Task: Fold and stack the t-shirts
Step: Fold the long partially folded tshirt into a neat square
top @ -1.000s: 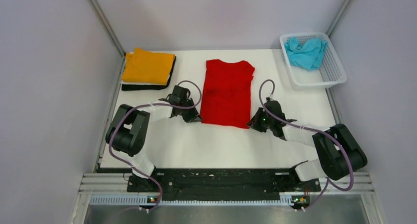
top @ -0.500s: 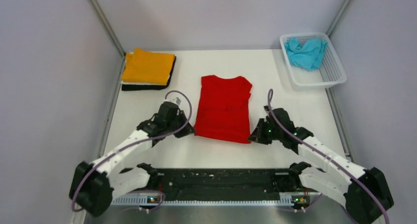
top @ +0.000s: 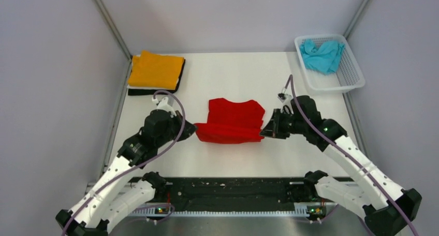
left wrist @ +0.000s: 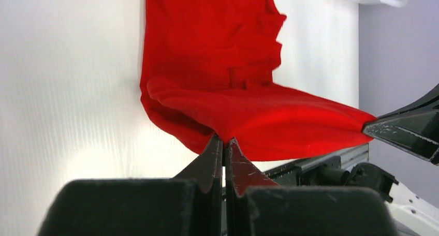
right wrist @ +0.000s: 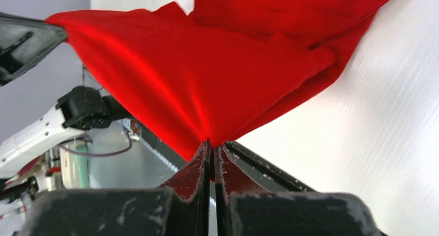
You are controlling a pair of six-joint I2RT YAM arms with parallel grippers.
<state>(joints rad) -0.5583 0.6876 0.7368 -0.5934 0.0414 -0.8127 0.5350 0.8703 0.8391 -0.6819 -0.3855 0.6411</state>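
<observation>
The bright red soft cloth t-shirt (top: 230,123) lies at the centre of the top view. Its far half is flat on the white table (top: 233,75), and its near hem is raised, sagging between two pinched corners. The left gripper (top: 191,130) and right gripper (top: 264,132) each have their jaws closed tight on a corner, probably to carry the hem over for a crosswise fold. At upper left, a folded orange cloth t-shirt (top: 155,70) tops the stack. At upper right, a crumpled turquoise cloth t-shirt (top: 322,55) waits in a white plastic lattice basket (top: 331,86).
</observation>
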